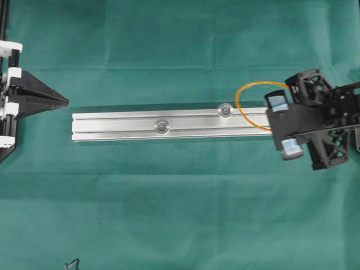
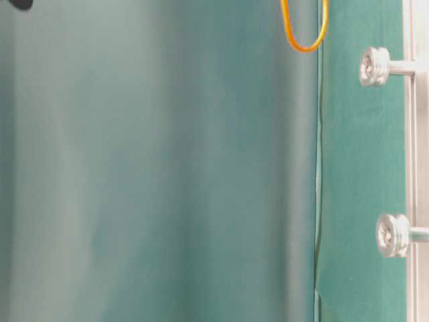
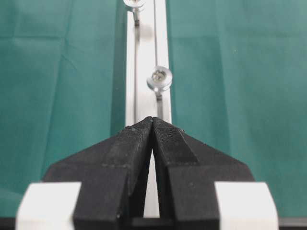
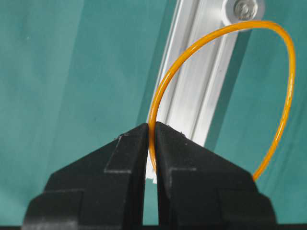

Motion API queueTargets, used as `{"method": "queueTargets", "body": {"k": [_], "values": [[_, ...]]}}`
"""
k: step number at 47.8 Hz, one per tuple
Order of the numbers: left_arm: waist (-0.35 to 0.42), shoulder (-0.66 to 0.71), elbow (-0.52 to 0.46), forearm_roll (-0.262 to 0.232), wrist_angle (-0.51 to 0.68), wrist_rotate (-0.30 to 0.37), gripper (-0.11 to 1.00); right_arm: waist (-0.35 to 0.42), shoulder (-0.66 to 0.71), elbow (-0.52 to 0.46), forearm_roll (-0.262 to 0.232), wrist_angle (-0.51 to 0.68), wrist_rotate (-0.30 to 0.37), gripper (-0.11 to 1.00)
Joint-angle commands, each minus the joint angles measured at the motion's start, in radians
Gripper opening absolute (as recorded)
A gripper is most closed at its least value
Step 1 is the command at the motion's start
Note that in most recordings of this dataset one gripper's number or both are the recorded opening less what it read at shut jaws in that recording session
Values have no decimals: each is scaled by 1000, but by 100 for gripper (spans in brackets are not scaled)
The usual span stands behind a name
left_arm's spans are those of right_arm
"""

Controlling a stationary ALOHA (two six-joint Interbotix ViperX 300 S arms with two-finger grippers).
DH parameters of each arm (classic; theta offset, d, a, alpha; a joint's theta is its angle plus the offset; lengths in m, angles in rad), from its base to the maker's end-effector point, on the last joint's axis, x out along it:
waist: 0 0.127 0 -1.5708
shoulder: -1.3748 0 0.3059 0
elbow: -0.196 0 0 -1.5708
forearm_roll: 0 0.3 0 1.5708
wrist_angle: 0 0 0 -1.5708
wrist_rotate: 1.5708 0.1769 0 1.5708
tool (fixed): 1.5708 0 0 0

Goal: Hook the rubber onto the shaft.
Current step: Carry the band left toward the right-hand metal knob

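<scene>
Fingers of right gripper (image 4: 150, 132) clamped on the rubber (image 4: 165, 84), left gripper (image 3: 152, 125) closed empty; carrying step judged underway, loop to be lowered over nearest shaft (image 1: 226, 110).

- The rubber (image 1: 243, 110) is a thin orange band, an open rounded loop, held up off the rail (image 1: 169, 125) with one side pinched at its right end.
- The loop's far edge lies just beside the shaft (image 1: 226, 110) nearer that end.
- Two shafts, short silver round-headed pins, stand upright on the rail; the second shaft (image 1: 162, 126) stands well apart from the loop.
</scene>
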Motion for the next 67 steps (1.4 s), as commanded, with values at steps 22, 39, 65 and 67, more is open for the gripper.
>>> {"method": "queueTargets", "body": {"k": [22,39,65,67], "values": [[2,8,-35,2,-5,0,0,-2,160,-175,-38,-28,0,7],[2,8,-35,2,-5,0,0,-9,167,-183,-40,-28,0,7],[2,8,-35,2,-5,0,0,-9,167,-183,-38,-38,0,7],[2,8,-35,2,-5,0,0,-9,167,-183,-38,-43,0,7]]}}
